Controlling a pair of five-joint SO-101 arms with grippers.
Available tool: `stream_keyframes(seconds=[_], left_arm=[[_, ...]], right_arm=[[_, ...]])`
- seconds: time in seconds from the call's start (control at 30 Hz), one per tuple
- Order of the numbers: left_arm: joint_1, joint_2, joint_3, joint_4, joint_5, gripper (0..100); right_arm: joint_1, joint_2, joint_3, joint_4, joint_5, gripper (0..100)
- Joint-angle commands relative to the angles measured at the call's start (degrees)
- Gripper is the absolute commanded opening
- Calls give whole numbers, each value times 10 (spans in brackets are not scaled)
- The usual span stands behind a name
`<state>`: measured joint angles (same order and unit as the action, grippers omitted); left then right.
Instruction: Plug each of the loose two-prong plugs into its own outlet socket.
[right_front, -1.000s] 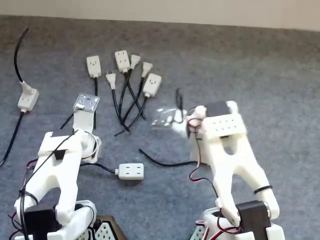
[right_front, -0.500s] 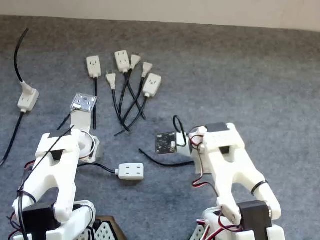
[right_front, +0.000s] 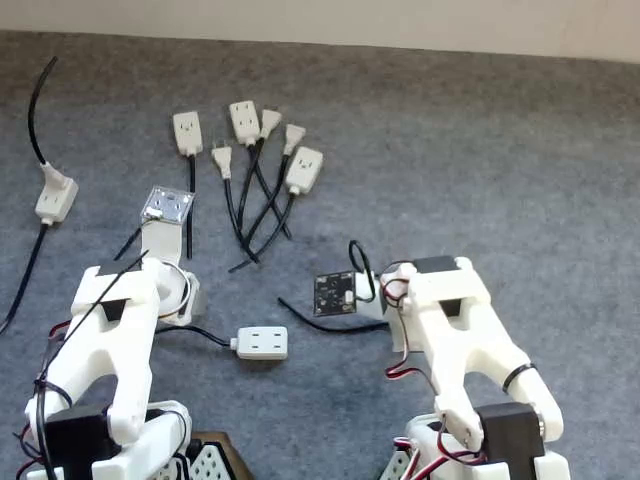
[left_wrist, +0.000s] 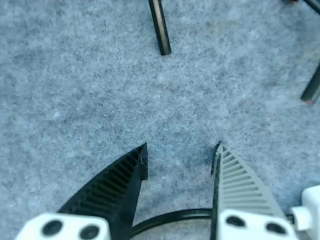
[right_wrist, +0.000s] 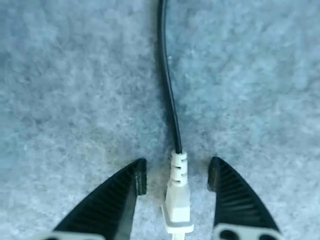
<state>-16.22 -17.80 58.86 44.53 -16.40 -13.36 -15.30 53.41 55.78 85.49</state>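
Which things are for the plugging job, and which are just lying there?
For the job: plug inside the open right tool; three loose plugs up top; white sockets; socket block.
Just lying there: grey mat; pale strip behind it.

Fuzzy, perhaps felt table cover (right_wrist: 75, 75); smooth plastic plug (right_wrist: 177, 202)

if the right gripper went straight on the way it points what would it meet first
Probably the white plug between the open fingers of the right gripper, then its black cord; height above the carpet is unclear.

White plug (right_wrist: 178, 210), black cord (right_wrist: 167, 80); grey carpet (right_front: 540, 140); white outlet socket (right_front: 262, 343); white right arm (right_front: 465, 330).
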Motion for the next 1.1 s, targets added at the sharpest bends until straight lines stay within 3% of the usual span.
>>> stream_keyframes(seconds=[0.0, 0.1, 0.3, 0.6, 0.67, 0.93, 1.07], left_arm=[[-6, 3, 0, -15, -4, 204], [-6, 3, 0, -15, -4, 204], [-6, 3, 0, -16, -4, 204], [-5, 3, 0, -16, -5, 204], [-1, 3, 0, -14, -6, 204], [7, -1, -3, -15, -33, 207], [16, -6, -25, -13, -34, 208]], right_arm=[[7, -1, 10, -6, 11, 108], [7, -6, 8, -6, 9, 0], [7, -6, 10, -4, 3, 4], [5, -7, -63, 44, -180, 4], [5, -7, -109, 83, -236, 4], [3, -8, -335, 183, -582, 4], [-10, -53, -367, 156, -667, 4]])
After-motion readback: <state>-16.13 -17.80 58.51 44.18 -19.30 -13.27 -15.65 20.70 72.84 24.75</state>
